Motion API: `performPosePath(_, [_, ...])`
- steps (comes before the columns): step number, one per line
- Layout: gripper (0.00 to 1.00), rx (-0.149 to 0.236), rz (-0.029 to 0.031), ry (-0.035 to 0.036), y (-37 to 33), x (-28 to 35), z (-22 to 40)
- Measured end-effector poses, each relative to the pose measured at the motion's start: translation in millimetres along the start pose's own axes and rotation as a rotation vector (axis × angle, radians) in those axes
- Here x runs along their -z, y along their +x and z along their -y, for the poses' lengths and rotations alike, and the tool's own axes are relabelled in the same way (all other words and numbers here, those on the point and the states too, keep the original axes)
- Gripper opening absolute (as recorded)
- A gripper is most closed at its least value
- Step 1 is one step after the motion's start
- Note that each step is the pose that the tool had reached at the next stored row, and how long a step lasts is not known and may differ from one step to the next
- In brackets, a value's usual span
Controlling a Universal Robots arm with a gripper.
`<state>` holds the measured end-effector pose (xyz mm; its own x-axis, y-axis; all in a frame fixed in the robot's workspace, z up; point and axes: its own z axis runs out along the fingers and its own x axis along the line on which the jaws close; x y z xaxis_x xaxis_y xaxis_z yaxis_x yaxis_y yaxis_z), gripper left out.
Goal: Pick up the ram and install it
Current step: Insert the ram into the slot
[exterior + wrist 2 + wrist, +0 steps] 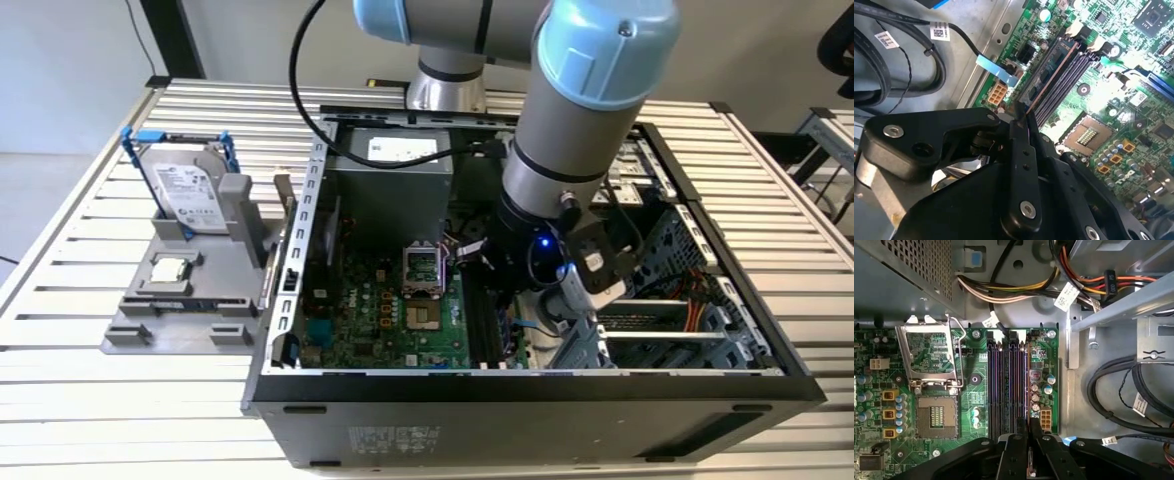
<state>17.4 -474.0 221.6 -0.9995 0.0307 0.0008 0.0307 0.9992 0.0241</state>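
The ram (1050, 69) is a slim dark stick seen nearly edge-on, with a copper-coloured edge. My gripper (1023, 114) is shut on its near end. The stick lies along the outermost of the long black slots (1066, 80), on the side nearest the board's edge; whether it is seated I cannot tell. In the first wrist view the black fingers (1019, 445) close together over the near end of the slots (1004, 385). In the exterior view the arm's wrist (547, 250) reaches down into the open computer case above the green motherboard (400, 320).
The processor socket (936, 415) beside the slots stands with its lid (929, 352) raised. Black cables (1114, 390) and coloured wires (1019, 287) run beside the board. A silver hard drive (187, 190) and a small square chip (171, 270) sit on a grey stand (174, 325) at the exterior view's left.
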Motion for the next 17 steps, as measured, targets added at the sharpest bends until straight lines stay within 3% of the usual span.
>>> performPosePath(17, [0.0, 0.013, -0.0019, 0.0046, 0.7, -1.7, -1.5])
